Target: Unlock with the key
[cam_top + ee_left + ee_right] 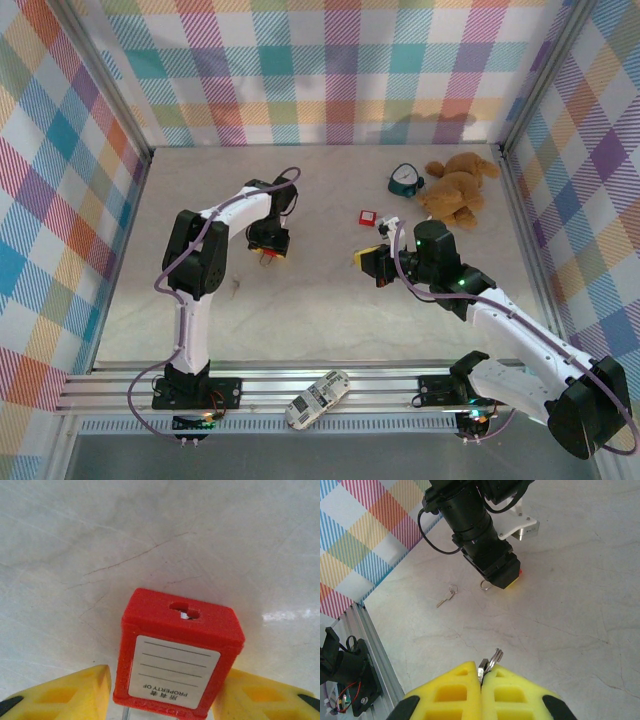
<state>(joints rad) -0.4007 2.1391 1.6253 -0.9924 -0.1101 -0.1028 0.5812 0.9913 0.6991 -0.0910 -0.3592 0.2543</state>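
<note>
Red plastic is what I see first: a red padlock (180,630) lies flat on the pale marbled table (320,320), left of the middle, with its keyhole side turned to the back of the table and a white label "PROPERTY OF" on its face. The left gripper (268,250) comes down over it, and its yellow fingers (75,690) stand on both sides of the lock body, very close to it. If they really press it, I cannot tell. The right gripper (481,672) is near the middle of the table, apart from the lock. Its jaws are closed together on a small key (491,661), whose metal tip comes out between them. A second key on a ring (447,596) lies flat on the table, near the left gripper. At the far right lies a brown teddy bear (460,188).
</note>
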